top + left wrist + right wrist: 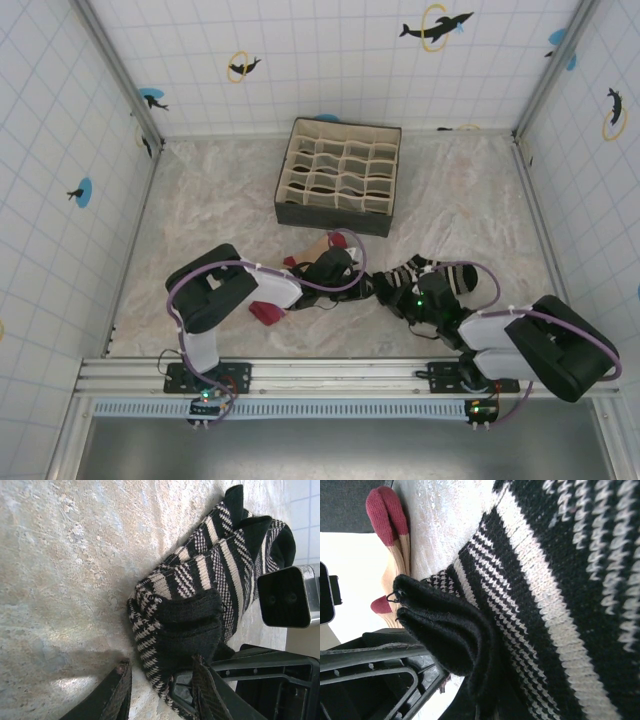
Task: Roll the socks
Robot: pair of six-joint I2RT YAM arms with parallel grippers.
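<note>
While the two arms lean in from six o'clock on the overhead view, we find both grippers meeting low on the table (220,190), just past their own bases. The right gripper (420,298) is clenched. The fabric of the striped sock (210,575) bunches right up against it in its wrist view, so we judge that it pinches that sock, though its fingertips are buried in the knit. The left gripper (160,662) stands part-way apart, straddling the folded black end of the same sock. One finger lies against the fabric and the other rests on bare table with a gap beside it, so nothing is gripped there yet.

The striped sock lies at about three o'clock of the left gripper, doubled over on itself. The peach sock (385,510) lies flat at about nine o'clock of the striped one, partly under the left arm and untouched. Farther off, toward twelve o'clock, stands the compartmented organizer (330,217), clear of the striped sock but right by the peach one's red end.

We see three risks:
- The left jaws may catch only the top layer of the fold, and the roll would then spring loose.
- The finger on the table may drag the sock sideways, out of the right gripper's pinch.
- With the grippers this close, one could knock the other.
</note>
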